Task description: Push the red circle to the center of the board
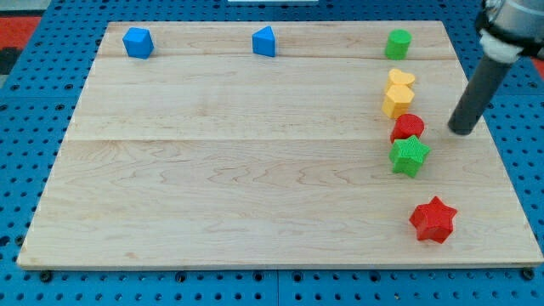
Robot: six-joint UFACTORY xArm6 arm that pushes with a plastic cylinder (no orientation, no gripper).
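Observation:
The red circle [409,127] sits at the view's right side of the wooden board [255,170]. It touches a green star [410,155] just below it and a yellow block [396,102] just above it. Another yellow block, heart-like [401,80], sits just behind that one. My tip [461,131] stands to the right of the red circle, a small gap apart, at about the same height in the view. The dark rod rises up to the view's top right.
A red star [433,219] lies at the lower right. A green cylinder-like block [398,43] is at the top right. Two blue blocks [137,42] [264,41] sit along the top edge. A blue pegboard [25,102] surrounds the board.

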